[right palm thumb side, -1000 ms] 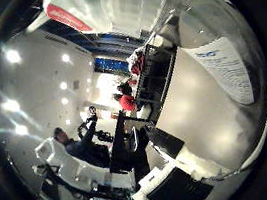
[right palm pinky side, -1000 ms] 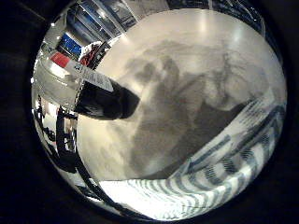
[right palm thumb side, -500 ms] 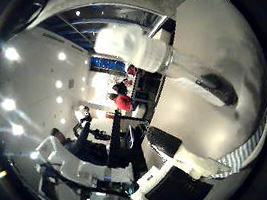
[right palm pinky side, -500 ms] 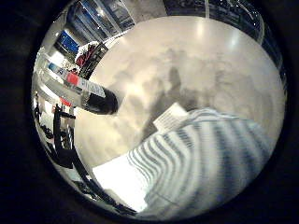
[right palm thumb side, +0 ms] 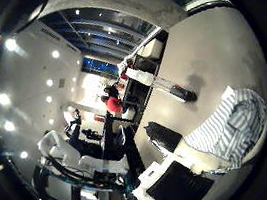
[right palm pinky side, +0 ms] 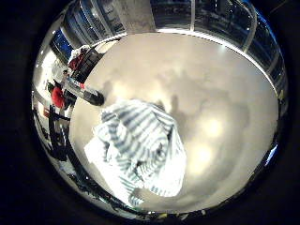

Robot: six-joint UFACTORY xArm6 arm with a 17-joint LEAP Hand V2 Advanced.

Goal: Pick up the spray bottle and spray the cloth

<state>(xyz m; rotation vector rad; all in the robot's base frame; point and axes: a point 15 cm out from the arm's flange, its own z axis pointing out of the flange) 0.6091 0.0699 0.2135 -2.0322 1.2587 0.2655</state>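
The spray bottle [right palm pinky side: 84, 92], clear with a dark base and a red-and-white top, is on the white table [right palm pinky side: 211, 93] near its edge; I cannot tell if it stands or lies. The striped cloth [right palm pinky side: 138, 147] lies crumpled on the table, a short way from the bottle and below the palm. White and black parts of my right hand [right palm thumb side: 168, 183] show at the edge of the thumb side view. Nothing is between its fingers, and both bottle [right palm thumb side: 175, 91] and cloth [right palm thumb side: 229, 131] are well away from the palm.
The table edge [right palm pinky side: 77, 154] runs close behind the cloth and bottle. Beyond it are dark racks and room equipment [right palm thumb side: 105, 149]. A glass wall [right palm pinky side: 211, 18] lines the far side of the table.
The whole picture has shifted: the palm has drawn back from the table. The bottle, close to the palm a second ago, now looks small and far. The whole cloth has come into view.
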